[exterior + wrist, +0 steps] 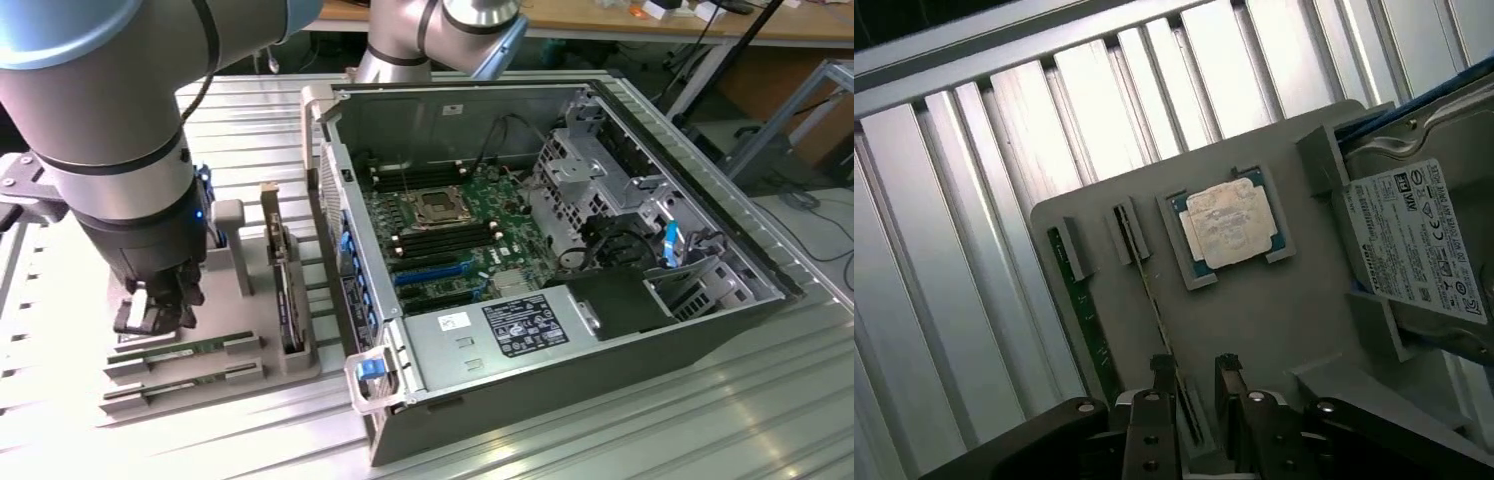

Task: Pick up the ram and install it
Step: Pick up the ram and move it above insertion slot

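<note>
Gripper sits low over a grey tray. Its two fingers are parted by a narrow gap and have hold of nothing. The ram, a thin green stick standing on edge in its tray slot, runs lengthwise through that gap. Can't tell whether either finger touches it.

A second ram stick lies in the neighbouring slot, just beside the first. Also on the tray are a square silver processor chip in its own recess and, at the tray's edge, a hard drive w/ a white label.

In the exterior view the tray rests on a slatted metal table. Beside it, toward the exterior view's right, is an open PC case — motherboard exposed inside, well apart from the ram.
</note>
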Robot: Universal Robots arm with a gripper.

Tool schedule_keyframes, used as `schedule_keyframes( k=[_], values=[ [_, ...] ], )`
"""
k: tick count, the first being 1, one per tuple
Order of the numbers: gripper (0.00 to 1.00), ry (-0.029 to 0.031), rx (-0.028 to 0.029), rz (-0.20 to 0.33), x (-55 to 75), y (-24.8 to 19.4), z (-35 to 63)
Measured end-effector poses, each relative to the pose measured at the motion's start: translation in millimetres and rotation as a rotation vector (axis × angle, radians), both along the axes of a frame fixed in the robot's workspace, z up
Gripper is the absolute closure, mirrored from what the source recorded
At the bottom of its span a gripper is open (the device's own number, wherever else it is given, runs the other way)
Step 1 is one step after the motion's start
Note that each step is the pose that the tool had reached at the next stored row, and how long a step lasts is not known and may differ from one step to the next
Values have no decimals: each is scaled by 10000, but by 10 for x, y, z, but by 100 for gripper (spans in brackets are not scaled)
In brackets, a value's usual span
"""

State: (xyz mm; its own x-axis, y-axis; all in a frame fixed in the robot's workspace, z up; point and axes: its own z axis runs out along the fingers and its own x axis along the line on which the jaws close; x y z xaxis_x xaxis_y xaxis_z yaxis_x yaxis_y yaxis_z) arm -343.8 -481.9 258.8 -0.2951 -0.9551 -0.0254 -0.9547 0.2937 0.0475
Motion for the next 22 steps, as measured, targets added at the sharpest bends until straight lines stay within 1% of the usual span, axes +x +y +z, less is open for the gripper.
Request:
schedule_keyframes(
  k=[3, 6, 7, 8, 9, 10, 12, 15, 16, 19, 20, 22],
  values=[
    [70, 0, 0, 894, 0, 0, 0],
    [70, 1, -1, 1590, 0, -1, -1],
    [70, 2, -2, 1653, -1, -9, -1],
    [70, 2, -2, 1681, 0, -26, -2],
    [70, -1, 0, 1737, 0, -54, -8],
    [70, -6, 6, 1849, -1, -72, -13],
    [70, -20, 34, 1996, -3, -116, -30],
    [70, -43, 76, 2188, -4, -162, -50],
    [70, -51, 89, 2251, -6, -187, -60],
    [70, -55, 120, 2349, -21, -363, -89],
    [70, -59, 146, 2356, -23, -404, -93],
    [70, -58, 147, 2355, -23, -416, -134]
  ],
)
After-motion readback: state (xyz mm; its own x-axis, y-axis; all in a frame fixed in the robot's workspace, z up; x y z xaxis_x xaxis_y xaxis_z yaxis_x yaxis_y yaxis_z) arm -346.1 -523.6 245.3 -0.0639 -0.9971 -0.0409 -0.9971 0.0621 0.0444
